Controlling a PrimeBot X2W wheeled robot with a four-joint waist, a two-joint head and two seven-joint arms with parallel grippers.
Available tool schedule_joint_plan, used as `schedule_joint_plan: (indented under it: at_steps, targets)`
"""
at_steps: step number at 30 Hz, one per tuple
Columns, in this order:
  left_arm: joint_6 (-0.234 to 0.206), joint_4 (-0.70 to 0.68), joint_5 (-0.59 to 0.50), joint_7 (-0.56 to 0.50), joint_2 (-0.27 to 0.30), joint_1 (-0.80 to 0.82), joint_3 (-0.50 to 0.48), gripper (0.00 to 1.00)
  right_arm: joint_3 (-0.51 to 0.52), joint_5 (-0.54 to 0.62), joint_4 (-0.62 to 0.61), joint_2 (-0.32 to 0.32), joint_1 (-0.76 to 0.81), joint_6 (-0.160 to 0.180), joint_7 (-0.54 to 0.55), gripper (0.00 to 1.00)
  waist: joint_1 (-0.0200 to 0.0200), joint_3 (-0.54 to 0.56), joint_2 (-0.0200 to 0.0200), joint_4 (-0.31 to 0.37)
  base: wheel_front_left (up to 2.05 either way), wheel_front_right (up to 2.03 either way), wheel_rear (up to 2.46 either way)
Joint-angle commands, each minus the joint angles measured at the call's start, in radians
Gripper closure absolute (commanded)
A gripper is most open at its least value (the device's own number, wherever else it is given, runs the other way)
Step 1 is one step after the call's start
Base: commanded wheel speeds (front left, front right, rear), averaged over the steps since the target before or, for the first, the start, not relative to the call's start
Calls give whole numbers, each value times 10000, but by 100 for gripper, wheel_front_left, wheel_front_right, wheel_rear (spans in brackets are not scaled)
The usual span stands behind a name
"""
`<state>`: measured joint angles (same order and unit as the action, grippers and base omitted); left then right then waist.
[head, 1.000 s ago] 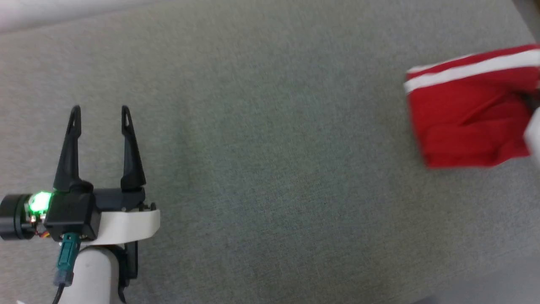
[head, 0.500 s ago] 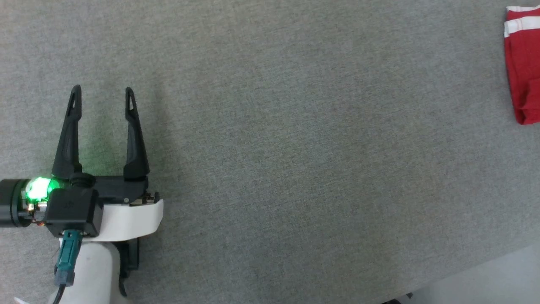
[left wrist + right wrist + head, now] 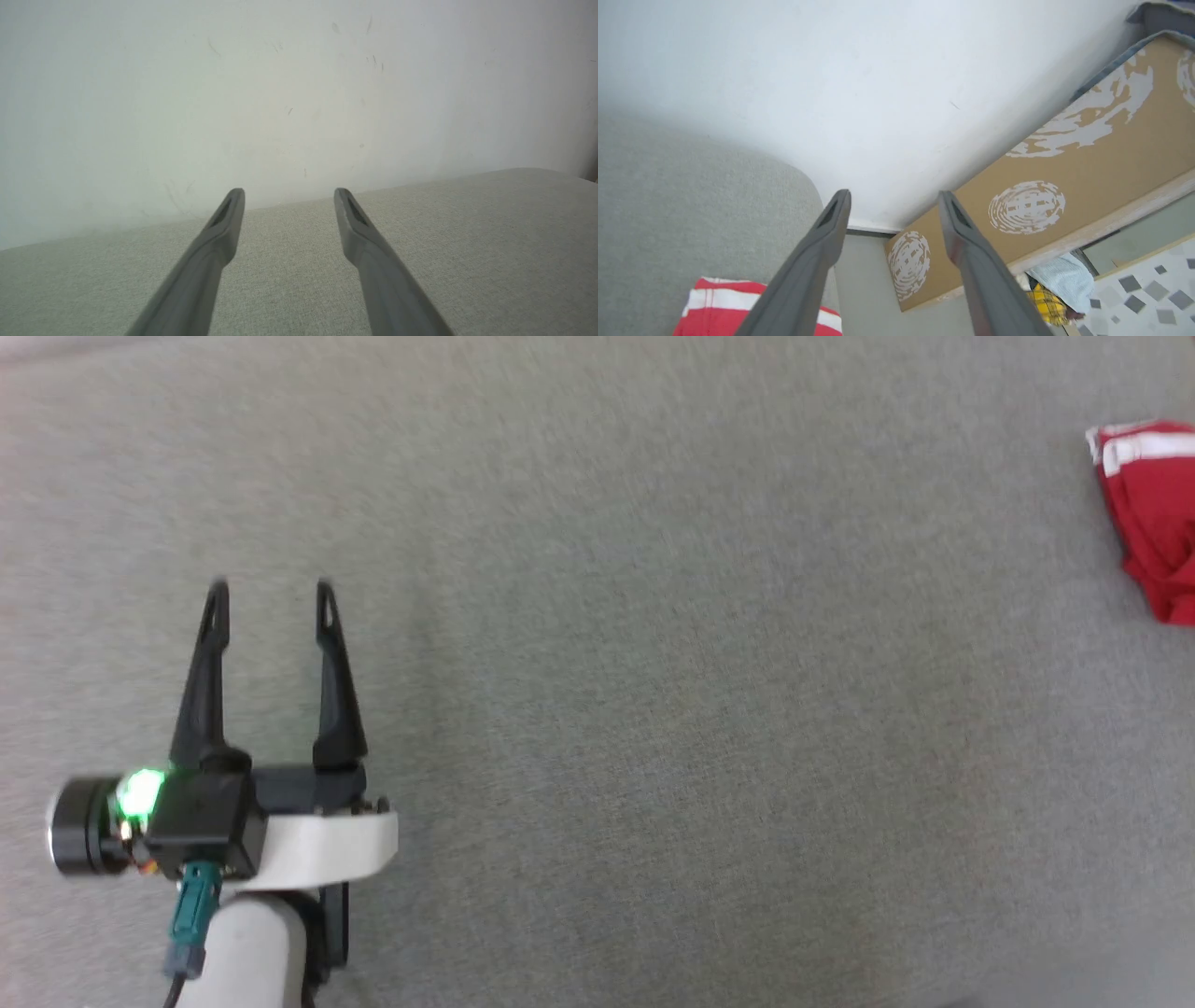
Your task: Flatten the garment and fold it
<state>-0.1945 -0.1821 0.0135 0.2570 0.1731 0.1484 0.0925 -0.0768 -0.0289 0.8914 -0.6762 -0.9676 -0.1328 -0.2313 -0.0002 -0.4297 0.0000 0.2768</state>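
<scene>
The red garment with a white stripe lies bunched at the far right edge of the head view, cut off by the frame. In the right wrist view a red and white striped part of the garment lies on the grey surface, below and behind my right gripper, which is open and holds nothing. My left gripper stands open at the lower left of the head view, far from the garment, with nothing between its fingers. The left wrist view shows the left gripper open over bare grey fabric.
A grey fabric surface spreads across the head view. A white wall rises behind it. Past the surface's right end, the right wrist view shows a brown board with white swirls, a patterned floor and a heap of cloth.
The garment slid from mid right to the far right edge. The left gripper stays open; against the fabric I cannot tell whether it moved.
</scene>
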Motion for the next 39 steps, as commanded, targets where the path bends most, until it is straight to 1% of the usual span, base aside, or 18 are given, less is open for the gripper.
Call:
schedule_joint_plan:
  at_steps: [1,2,3,4,6,7,10,13,16,17,18,20,21,26,31,39]
  targets:
    - [-68,63,101,47,-71,-240,-64,0,175,166,-467,328,60,21,-173,0,2,987,0,-600,0,0,0]
    - [-68,63,101,47,-71,-240,-64,0,175,166,-467,328,60,21,-173,0,2,987,0,-600,0,0,0]
    - [-106,140,164,47,-164,-467,-139,0,491,323,-1268,742,326,21,-270,0,2,1326,0,-794,0,0,0]
    - [-106,140,164,47,-164,-467,-139,0,491,323,-1268,742,326,21,-270,0,2,1326,0,-794,0,0,0]
    - [-111,209,219,47,-245,-681,-218,0,780,317,-2435,1240,724,21,-294,0,2,1642,0,-1018,0,0,0]
    - [-109,261,240,47,-309,-853,-295,0,851,274,-3653,1720,1300,21,-298,0,2,1885,0,-1246,0,0,0]
    - [-57,377,245,47,-379,-1035,-371,0,916,92,-5248,2422,2309,21,-301,0,2,2212,0,-1591,0,0,0]
    - [-24,526,232,47,-479,-1171,-403,0,948,-110,-6472,3229,3380,21,-302,0,2,2488,0,-1880,0,0,0]
    - [35,687,235,47,-569,-1298,-403,0,920,-349,-7421,3943,4444,21,-302,0,2,2717,0,-2168,0,0,0]
    - [61,725,248,47,-591,-1342,-419,0,928,-428,-7648,4159,4808,21,-302,0,2,2781,0,-2248,0,0,0]
    - [61,725,248,47,-591,-1342,-419,0,928,-428,-7648,4159,4808,21,-302,0,2,2781,0,-2248,0,0,0]
    - [108,809,260,47,-639,-1430,-443,0,1027,-590,-8034,4609,5554,21,-303,0,2,2930,0,-2395,0,0,0]
    - [129,856,260,47,-662,-1480,-451,0,987,-653,-8137,4725,5914,21,-303,0,2,3000,0,-2453,0,0,0]
    - [302,1087,234,47,-736,-1690,-448,0,1164,-1086,-8406,5384,7592,21,-303,0,2,3311,0,-2616,0,0,0]
    - [491,1259,292,47,-826,-1855,-452,0,1182,-1348,-8848,5709,8949,21,-303,0,2,3544,0,-2652,0,0,0]
    - [747,1584,277,47,-926,-2090,-465,0,1322,-1313,-9353,6099,10161,21,-304,0,2,3924,0,-2727,0,0,0]
